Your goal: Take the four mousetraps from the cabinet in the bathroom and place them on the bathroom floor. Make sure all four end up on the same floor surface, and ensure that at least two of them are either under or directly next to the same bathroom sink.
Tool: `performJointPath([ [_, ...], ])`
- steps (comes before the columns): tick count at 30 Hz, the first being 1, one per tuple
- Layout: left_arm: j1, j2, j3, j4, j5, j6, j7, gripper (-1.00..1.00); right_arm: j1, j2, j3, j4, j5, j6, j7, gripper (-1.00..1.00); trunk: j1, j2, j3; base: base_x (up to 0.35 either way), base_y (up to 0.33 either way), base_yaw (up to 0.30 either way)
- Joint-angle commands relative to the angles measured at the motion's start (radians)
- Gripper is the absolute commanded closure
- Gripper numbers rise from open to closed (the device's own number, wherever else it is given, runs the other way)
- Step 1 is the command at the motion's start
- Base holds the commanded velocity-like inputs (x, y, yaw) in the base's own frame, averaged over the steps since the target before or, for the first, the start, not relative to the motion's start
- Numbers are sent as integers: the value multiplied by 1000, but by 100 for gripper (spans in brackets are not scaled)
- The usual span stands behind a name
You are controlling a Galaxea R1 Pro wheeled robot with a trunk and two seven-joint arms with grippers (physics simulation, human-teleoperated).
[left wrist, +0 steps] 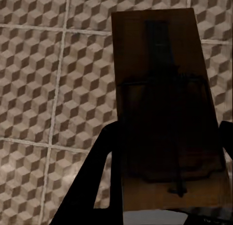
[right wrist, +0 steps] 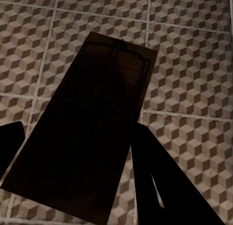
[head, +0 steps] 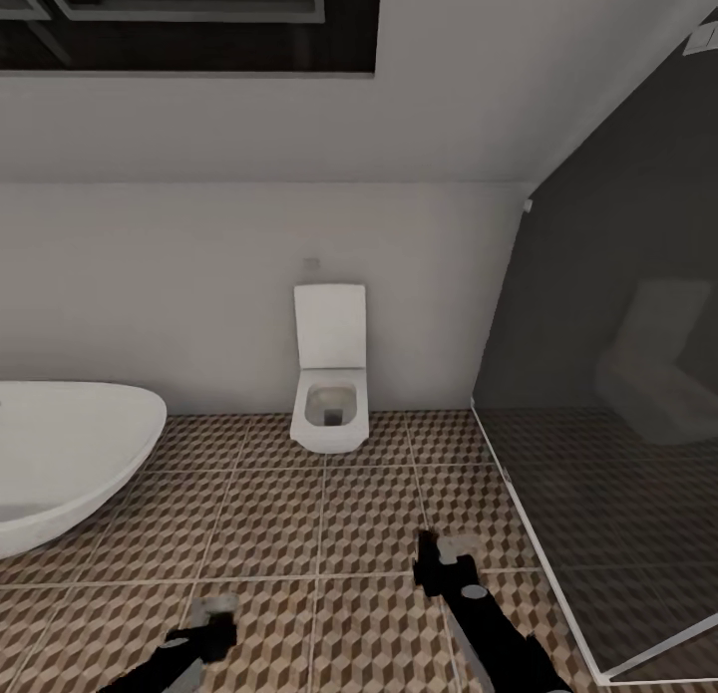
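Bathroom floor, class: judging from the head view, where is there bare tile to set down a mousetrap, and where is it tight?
The widest bare bathroom floor lies between the bathtub and the glass shower screen, in front of the toilet. A narrower bare strip runs between bathtub and toilet along the wall. It is tight nearest the robot, where the left gripper and right gripper hang, each carrying a mousetrap.

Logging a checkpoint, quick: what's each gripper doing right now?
Left gripper: shut on a mousetrap.
Right gripper: shut on another mousetrap.
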Motion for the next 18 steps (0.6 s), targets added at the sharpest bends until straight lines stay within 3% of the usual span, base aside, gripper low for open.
performJointPath([
  [1, -2, 10, 20, -30, 5, 32, 14, 100, -14, 2, 4, 11, 3, 12, -9, 100, 1, -2, -2, 0, 0, 0],
  [4, -8, 45, 172, -173, -4, 196, 23, 100, -81, 22, 4, 86, 3, 31, -9, 100, 1, -2, -2, 0, 0, 0],
  [7, -10, 52, 233, -253, -30, 278, 25, 100, -109, 33, 5, 128, 4, 34, -9, 100, 1, -2, -2, 0, 0, 0],
  [8, -10, 52, 238, -263, -40, 286, 25, 100, -112, 34, 5, 132, 4, 34, -9, 100, 1, -2, -2, 0, 0, 0],
  [11, -11, 43, 253, -290, -120, 307, 23, 100, -120, 37, 5, 143, 5, 31, -9, 100, 1, -2, -2, 0, 0, 0],
  [15, -11, 9, 258, -305, -272, 313, 18, 100, -123, 35, 6, 143, 5, 26, -6, 100, 1, -2, -2, 0, 0, 0],
  [18, -11, 1, 257, -309, -314, 314, 14, 100, -123, 33, 7, 139, 5, 21, -4, 100, 1, -2, -2, 0, 0, 0],
])
